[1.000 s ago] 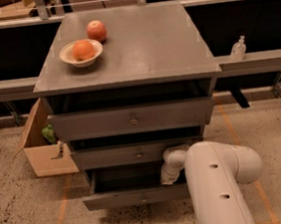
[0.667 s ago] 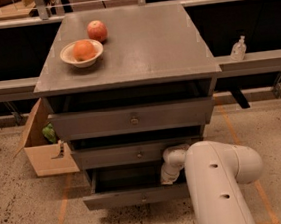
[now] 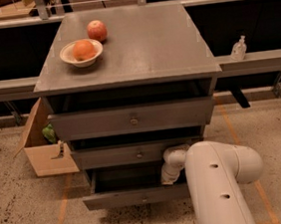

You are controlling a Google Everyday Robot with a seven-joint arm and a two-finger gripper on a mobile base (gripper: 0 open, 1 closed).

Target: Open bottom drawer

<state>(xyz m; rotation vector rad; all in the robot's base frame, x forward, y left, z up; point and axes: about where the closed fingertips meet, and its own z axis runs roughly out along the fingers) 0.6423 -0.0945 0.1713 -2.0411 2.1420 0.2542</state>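
The gripper (image 3: 168, 176) dips into the right side of the part-open bottom drawer (image 3: 134, 197); its grip cannot be told.

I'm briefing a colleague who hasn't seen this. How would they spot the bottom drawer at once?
Start at the grey cabinet in the centre, with a fruit bowl on top. The bottom drawer is the lowest of its three, with the gripper at its right end. Its front is the narrowest and pulled furthest out.
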